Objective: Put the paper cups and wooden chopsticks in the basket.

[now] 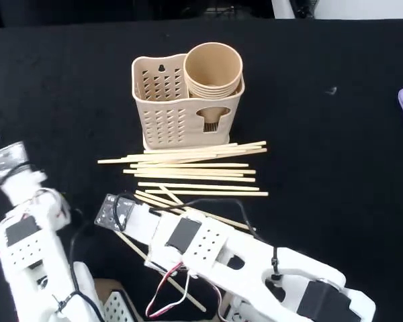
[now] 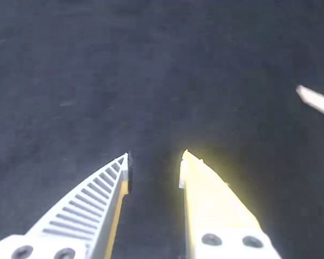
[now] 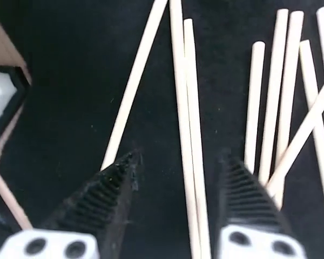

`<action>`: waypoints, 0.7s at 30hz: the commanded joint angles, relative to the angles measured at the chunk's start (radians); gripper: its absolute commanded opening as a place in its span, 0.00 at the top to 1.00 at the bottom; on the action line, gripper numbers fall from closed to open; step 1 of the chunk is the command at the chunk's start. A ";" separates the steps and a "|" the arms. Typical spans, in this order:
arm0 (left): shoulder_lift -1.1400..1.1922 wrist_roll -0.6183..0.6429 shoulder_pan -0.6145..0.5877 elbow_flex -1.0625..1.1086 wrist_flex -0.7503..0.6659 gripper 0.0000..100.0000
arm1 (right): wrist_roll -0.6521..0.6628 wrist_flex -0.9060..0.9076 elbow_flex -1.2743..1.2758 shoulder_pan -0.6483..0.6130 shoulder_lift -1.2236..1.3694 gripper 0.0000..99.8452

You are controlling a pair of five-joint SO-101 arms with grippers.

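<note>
The basket stands mid-worktop toward the far edge, and the cups are already stacked in its right compartment. The chopsticks lie loose on the worktop just in front of the basket. Most run side to side, parallel to the far edge. A few nearer the near edge lie slanted, partly under the right arm.

The right gripper hangs low over these nearer sticks with its fingers spread and nothing between them gripped. A pair of chopsticks runs straight out between the two fingers, their long axis in line with the way the fingers point. Closing would therefore pinch across the sticks' width, which looks like the next step. More sticks lie just outside one finger and could get caught or pushed.

The left gripper is also open and empty, over bare worktop near the near left corner. Only a pale tip, likely a chopstick end, shows off to its side. The left arm is well apart from the pile, so the right arm is the nearer one.
</note>
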 commanded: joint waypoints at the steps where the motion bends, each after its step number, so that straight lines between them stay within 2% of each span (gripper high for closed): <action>1: -0.008 0.086 -0.122 -0.081 -0.006 0.84 | -0.064 -0.034 -0.045 -0.040 -0.030 0.67; 5: -0.008 0.086 -0.117 -0.120 0.061 0.84 | -0.075 -0.075 -0.050 -0.132 0.008 0.67; 12: -0.008 0.086 -0.114 -0.117 0.064 0.84 | -0.075 -0.169 -0.090 -0.137 0.275 0.67; 17: -0.009 0.086 -0.113 -0.113 0.064 0.84 | -0.068 -0.069 -0.202 -0.133 0.380 0.68; 19: -0.011 0.086 -0.113 -0.113 0.064 0.84 | -0.064 -0.037 -0.222 -0.121 0.389 0.72; 21: -0.014 0.086 -0.113 -0.113 0.066 0.84 | -0.043 -0.032 -0.225 -0.097 0.389 0.80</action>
